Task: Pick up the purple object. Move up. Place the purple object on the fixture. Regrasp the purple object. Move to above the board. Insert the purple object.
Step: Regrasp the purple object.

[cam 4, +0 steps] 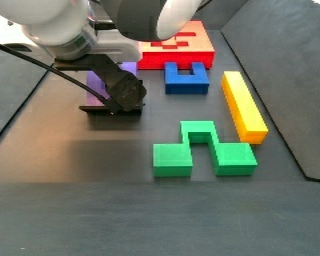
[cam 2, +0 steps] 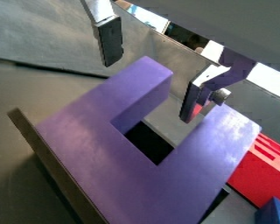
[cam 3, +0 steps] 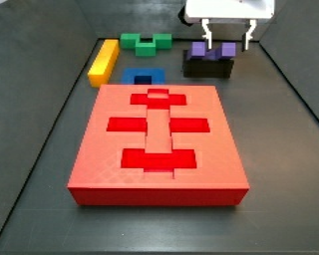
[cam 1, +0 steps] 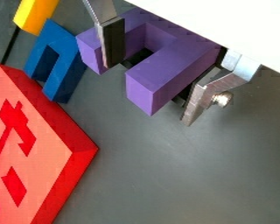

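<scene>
Gripper (cam 3: 225, 45) fingers (cam 2: 108, 39) apparently straddle purple object (cam 2: 166, 157).

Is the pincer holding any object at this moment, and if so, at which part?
Nothing is held. The pincer is open, its fingers apart around one prong of the purple object, which sits on the fixture.

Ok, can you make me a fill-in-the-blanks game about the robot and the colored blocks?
1. The gripper hangs over the ____ object, its jaws on either side of one prong, not squeezing it.
2. The purple object sits on the black ____.
3. The biggest thing on the table is the ____ board.
4. The long bar beside the green block is ____.

Missing words: purple, fixture, red, yellow
</scene>
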### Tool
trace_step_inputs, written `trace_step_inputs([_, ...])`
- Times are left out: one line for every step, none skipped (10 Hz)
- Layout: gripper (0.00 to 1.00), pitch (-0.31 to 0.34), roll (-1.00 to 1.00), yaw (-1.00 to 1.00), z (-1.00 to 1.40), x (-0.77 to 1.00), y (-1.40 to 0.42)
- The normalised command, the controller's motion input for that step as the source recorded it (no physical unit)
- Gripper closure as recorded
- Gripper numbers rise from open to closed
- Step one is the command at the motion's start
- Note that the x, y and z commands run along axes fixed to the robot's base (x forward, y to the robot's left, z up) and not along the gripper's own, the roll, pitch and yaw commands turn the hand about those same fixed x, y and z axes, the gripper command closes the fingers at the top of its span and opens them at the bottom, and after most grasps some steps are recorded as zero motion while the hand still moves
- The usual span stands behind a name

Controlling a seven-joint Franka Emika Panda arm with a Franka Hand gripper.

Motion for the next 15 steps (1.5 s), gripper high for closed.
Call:
trace_step_inputs([0.00,-0.171,-0.03,0.00,0.50,0.00,0.28])
trace_step_inputs([0.00,-0.151,-0.06,0.00,0.84,0.07,0.27])
trace_step_inputs([0.00,-0.091,-0.03,0.00,0.94,0.14,0.25])
trace_step_inputs([0.00,0.000,0.07,0.00,0.89,0.21,0.10])
trace_step_inputs([0.00,-0.031,0.68,0.00,0.62,0.20,-0.06])
trace_step_inputs([0.00,-0.043,1.00,0.00,0.31,0.18,-0.07])
trace_step_inputs([0.00,0.000,1.00,0.00,0.25,0.21,-0.04])
trace_step_inputs([0.00,0.000,1.00,0.06,0.18,0.28,0.00])
trace_step_inputs([0.00,0.000,1.00,0.08,0.10,0.30,0.00])
trace_step_inputs([0.00,0.000,1.00,0.13,0.00,0.35,0.00])
trace_step_inputs([0.00,0.000,1.00,0.20,0.00,0.44,0.00])
trace_step_inputs([0.00,0.000,0.88,0.23,-0.27,0.46,0.00])
trace_step_inputs([0.00,0.000,0.83,0.24,-0.38,0.45,0.00])
trace_step_inputs([0.00,0.000,0.91,0.28,-0.29,0.52,0.00])
trace_step_inputs([0.00,0.000,0.97,0.29,-0.24,0.51,0.01])
